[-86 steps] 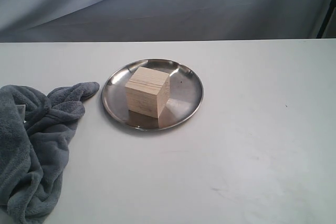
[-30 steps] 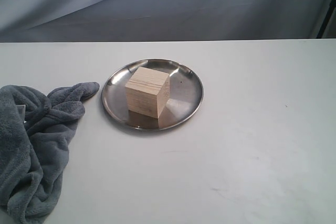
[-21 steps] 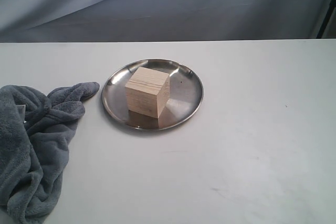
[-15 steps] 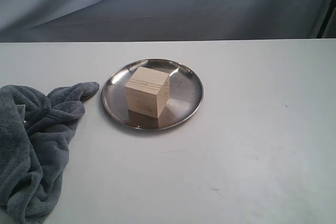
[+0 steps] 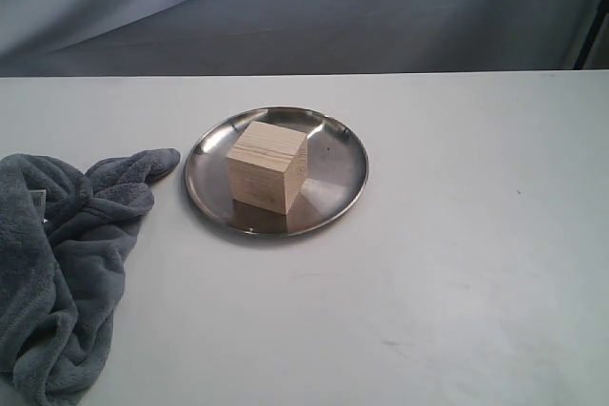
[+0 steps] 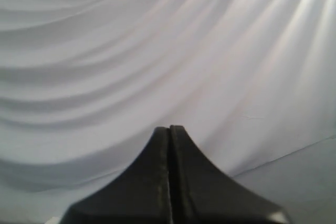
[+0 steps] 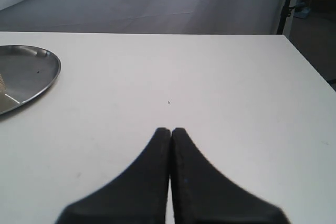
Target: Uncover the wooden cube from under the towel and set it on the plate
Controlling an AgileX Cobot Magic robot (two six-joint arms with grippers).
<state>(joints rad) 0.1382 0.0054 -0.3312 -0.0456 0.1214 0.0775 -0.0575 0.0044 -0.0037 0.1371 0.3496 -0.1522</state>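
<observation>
Wooden cube (image 5: 266, 178) sits on the plate (image 5: 338, 173), off its centre toward the towel (image 5: 57, 263); towel heaped on the table (image 5: 457, 263) just beside the plate, not touching; left gripper (image 6: 169, 129) jaws pressed together, empty; right gripper (image 7: 171, 130) jaws likewise closed, low over the table, apart from the plate.

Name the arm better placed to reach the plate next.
Right, probably: the right pincer faces bare table, with the plate at the left edge of its view; the left pincer faces only backdrop cloth.
</observation>
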